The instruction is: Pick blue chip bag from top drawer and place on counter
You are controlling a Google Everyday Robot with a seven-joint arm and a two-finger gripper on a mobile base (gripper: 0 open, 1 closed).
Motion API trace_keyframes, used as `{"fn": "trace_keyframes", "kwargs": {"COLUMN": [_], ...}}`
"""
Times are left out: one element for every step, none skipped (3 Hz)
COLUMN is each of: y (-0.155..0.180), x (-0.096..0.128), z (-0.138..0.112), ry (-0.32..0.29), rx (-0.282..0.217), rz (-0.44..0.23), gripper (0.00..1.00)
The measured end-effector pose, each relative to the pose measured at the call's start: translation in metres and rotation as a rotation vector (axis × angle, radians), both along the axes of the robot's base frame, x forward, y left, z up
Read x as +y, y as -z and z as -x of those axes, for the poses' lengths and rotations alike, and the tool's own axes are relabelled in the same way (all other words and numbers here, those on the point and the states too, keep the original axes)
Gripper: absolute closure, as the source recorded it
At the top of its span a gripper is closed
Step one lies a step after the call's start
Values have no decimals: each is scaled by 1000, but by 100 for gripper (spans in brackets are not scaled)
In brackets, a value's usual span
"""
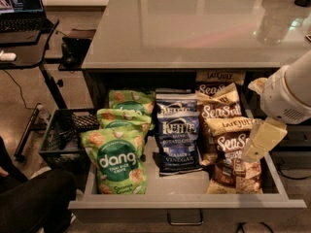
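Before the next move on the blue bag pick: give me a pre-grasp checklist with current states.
1. Drawer open: ok.
2. Front blue bag top face uncovered: ok.
3. End effector above that bag: not ok; it hangs at the right, over the brown bags.
4. Second blue bag out of the way: ok; it sits behind, partly hidden by the front one.
5. Counter within reach for the place: cannot tell.

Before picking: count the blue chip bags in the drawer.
2: one blue chip bag centred in the drawer, another behind it; more may be hidden. Gripper hangs at right.
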State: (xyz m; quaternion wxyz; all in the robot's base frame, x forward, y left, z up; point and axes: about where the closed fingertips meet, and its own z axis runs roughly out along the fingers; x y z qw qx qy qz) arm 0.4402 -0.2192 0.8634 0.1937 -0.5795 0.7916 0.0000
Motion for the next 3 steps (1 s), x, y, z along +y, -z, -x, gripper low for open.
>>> {"fn": "trace_keyframes", "kwargs": {"y": [28, 28, 46], "x": [4, 5, 18], "z": [-8, -8, -13], "ry": [-3, -4, -31], "rx": [-9, -9, -30], "rz": [-48, -48, -43], "gripper": [0, 0, 0]}}
